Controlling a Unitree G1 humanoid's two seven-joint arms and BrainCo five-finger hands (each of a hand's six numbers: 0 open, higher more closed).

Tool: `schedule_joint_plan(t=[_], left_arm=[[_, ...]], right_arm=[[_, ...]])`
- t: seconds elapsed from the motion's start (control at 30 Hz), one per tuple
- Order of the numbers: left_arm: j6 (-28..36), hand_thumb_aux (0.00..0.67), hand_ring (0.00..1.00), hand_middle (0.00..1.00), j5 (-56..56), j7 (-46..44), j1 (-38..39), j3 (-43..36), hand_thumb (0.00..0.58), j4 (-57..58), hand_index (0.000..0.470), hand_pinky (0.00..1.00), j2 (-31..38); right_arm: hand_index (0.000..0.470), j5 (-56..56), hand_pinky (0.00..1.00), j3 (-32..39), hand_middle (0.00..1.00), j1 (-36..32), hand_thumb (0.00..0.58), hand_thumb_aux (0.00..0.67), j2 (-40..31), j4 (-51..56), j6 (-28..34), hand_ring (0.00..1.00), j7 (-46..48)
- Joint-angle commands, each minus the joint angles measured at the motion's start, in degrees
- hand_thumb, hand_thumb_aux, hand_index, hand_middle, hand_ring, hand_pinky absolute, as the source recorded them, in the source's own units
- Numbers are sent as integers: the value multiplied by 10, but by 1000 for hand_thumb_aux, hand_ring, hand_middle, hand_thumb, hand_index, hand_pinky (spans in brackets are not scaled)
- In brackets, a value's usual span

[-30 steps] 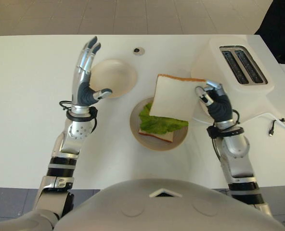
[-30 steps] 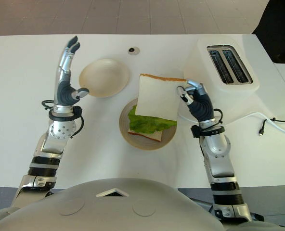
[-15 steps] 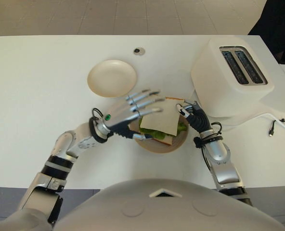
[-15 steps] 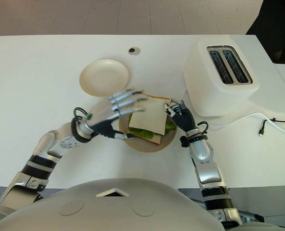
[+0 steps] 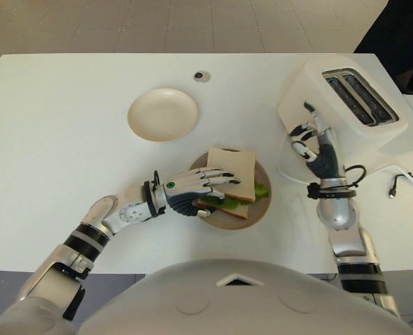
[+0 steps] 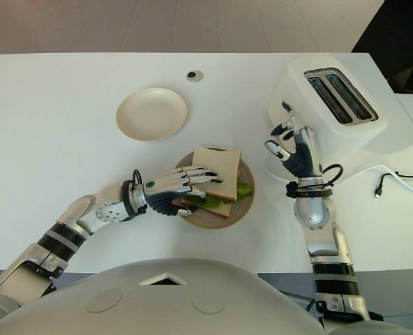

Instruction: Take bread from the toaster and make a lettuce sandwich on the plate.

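Top bread slice (image 5: pixel 233 166), held above the plate (image 5: pixel 238 222) by the right hand (image 5: pixel 319 145) a second ago, now lies on the lettuce (image 5: pixel 261 190). The right hand has let go and drawn back beside the toaster (image 5: pixel 346 98), fingers loosely spread, empty. The left hand (image 5: pixel 187 195) has come across, fingers flat on the slice. Judged: sandwich assembled

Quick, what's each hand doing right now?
Left hand: open, laid flat on the top bread slice, gripping nothing.
Right hand: open, empty, raised beside the toaster.
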Motion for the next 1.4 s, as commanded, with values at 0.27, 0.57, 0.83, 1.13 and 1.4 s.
schedule_joint_plan(t=[0.27,0.57,0.83,1.13,1.4], left_arm=[[-3,665,941,941,-565,-50,9,-48,580,-183,466,941,-8],[104,670,1000,1000,-530,-305,172,-96,580,-100,470,1000,184],[247,670,1000,1000,-188,-25,35,-32,580,102,470,1000,-15],[105,662,973,973,-206,102,5,19,580,224,464,973,-94],[-57,0,0,0,-453,73,27,153,0,166,0,0,-184]], right_arm=[[470,311,1000,102,1000,74,580,670,-84,-75,-126,1000,249],[470,266,1000,261,1000,125,580,670,-213,-4,-164,1000,487],[470,43,1000,224,1000,-29,580,670,-63,125,-45,1000,294],[402,37,1000,199,1000,-79,568,573,25,218,4,1000,139],[0,232,0,120,0,-80,0,0,77,152,-93,0,155]])
